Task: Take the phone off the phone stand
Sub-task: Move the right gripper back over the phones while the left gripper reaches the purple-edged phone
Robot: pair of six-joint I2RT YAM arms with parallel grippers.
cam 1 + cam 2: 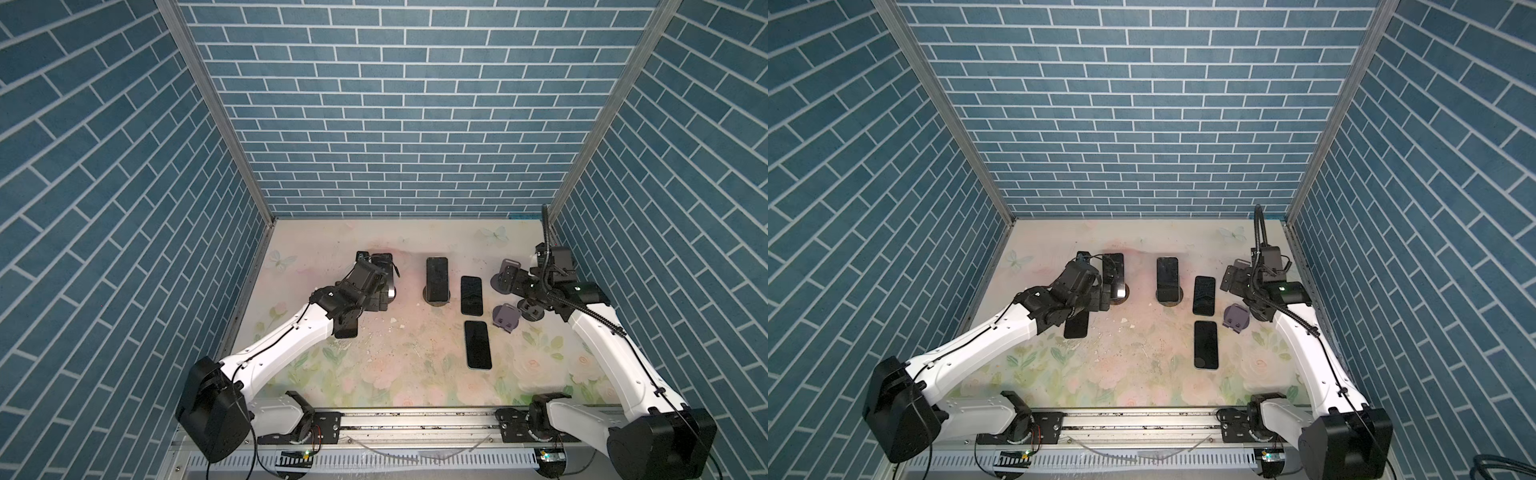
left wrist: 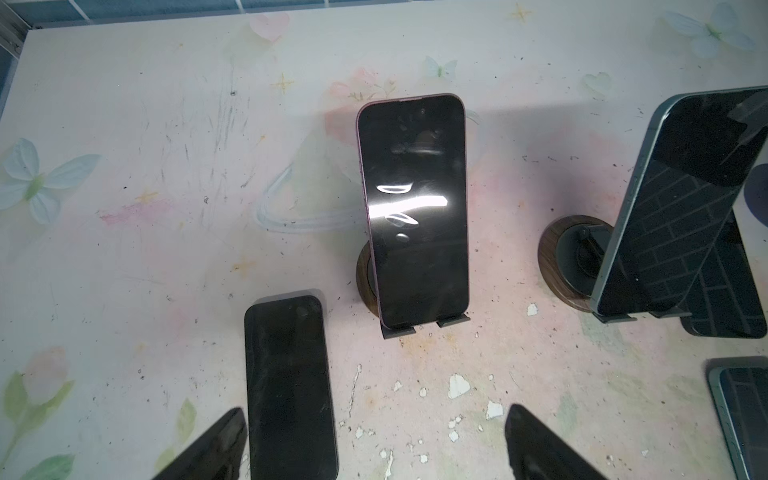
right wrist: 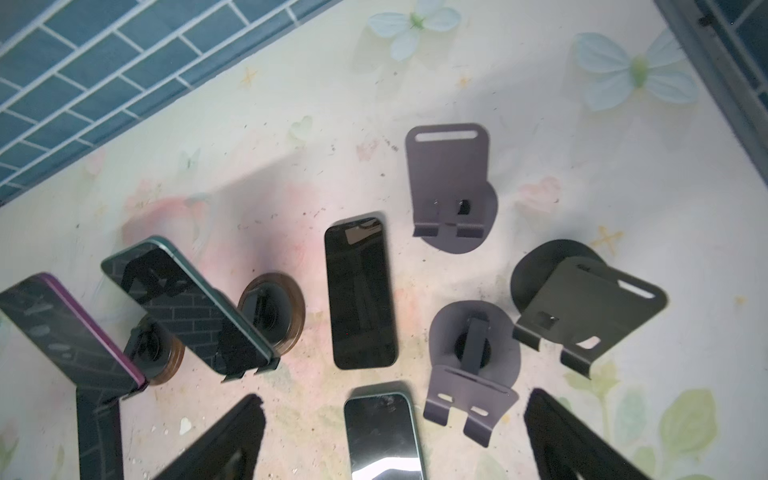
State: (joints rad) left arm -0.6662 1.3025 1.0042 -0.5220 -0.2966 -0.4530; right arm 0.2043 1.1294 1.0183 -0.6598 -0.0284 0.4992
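Pink-rimmed glass, dark screen: the pink-rimmed phone (image 2: 411, 208) rests on its stand (image 2: 365, 286), a round wood-grain base, with two dark front lips (image 2: 399, 332) cupping the bottom edge. It is left of centre in the rear half of the table (image 2: 124, 257), straight ahead of the left gripper (image 2: 376, 411). That gripper's jaws are spread wide and hold nothing. The right gripper (image 3: 395, 397) is likewise wide and empty, hanging over the empty stands (image 3: 449, 183) on the right side. Orientation: portrait, bottom edge down in the lips. The long axis rises from the lips and leans back toward the rear wall, and the screen faces the front of the cell and slightly upward. In both top views that axis runs front to back. Risks, as judged from here:

1. The glass looks slick, so a pinch on the faces or high up could slip.
2. The lips hook the bottom edge, so a pull forward rather than upward would likely drag or tip the whole stand.
3. Jaws closing low could catch the stand's back plate along with the phone.
4. The flat phone (image 2: 291, 386) lies just beside one finger's path and could be shoved.
5. The teal phone (image 2: 673, 208), propped near to one side, could be toppled by a wide swing.
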